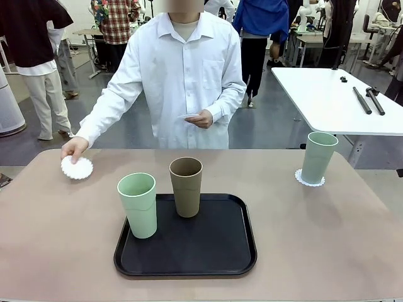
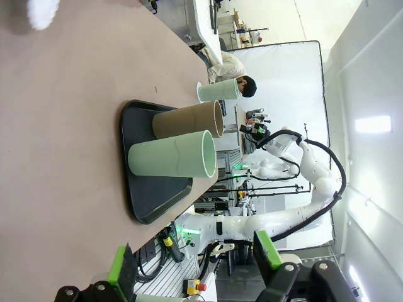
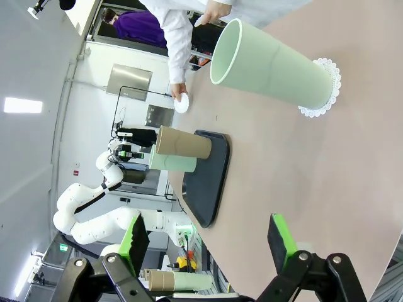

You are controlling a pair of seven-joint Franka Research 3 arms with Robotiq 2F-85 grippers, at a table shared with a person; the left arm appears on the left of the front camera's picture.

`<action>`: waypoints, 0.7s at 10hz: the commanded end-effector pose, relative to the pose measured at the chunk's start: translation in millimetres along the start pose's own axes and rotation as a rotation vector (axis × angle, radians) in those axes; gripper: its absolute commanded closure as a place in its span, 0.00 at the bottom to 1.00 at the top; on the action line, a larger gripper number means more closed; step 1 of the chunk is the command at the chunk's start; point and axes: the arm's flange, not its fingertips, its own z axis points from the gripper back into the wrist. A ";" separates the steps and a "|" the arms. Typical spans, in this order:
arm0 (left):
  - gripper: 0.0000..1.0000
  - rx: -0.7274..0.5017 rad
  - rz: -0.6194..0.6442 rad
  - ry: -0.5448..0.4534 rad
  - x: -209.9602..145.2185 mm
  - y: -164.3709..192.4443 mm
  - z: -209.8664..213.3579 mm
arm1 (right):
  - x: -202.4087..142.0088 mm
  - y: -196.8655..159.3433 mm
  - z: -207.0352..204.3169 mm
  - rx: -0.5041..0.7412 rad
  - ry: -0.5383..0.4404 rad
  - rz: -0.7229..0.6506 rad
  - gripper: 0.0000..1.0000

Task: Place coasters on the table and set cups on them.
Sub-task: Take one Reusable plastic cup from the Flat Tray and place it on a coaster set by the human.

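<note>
While my left gripper [image 2: 192, 261] and right gripper [image 3: 209, 238] both stand spread wide and empty, the cups sit well apart from them. At six o'clock on the table [image 1: 327, 239], the black tray [image 1: 186, 264] carries a mint cup [image 1: 138, 204] and the tan cup [image 1: 186, 186]. At two o'clock I see a second mint cup [image 1: 318, 157] upright on a coaster [image 1: 310, 182]. At ten o'clock the person's hand [image 1: 74, 148] holds another coaster [image 1: 77, 167] just above the table.
</note>
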 end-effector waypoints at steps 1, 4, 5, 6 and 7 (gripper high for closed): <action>0.00 -0.019 -0.012 -0.008 -0.5 -0.2 1.4 | 0.2 0.2 0.1 -0.002 0.000 -0.017 0.00; 0.00 -0.019 -0.012 -0.008 -0.5 -0.2 1.4 | 0.2 0.2 0.1 -0.002 0.000 -0.017 0.00; 0.00 -0.019 -0.012 -0.008 -0.5 -0.2 1.4 | 0.2 0.2 0.1 -0.002 0.000 -0.017 0.00; 0.00 -0.019 -0.012 -0.008 -0.5 -0.2 1.4 | 0.2 0.2 0.1 -0.002 0.000 -0.017 0.00; 0.00 -0.019 -0.012 -0.008 -0.5 -0.2 1.4 | 0.2 0.2 0.1 -0.002 0.000 -0.017 0.00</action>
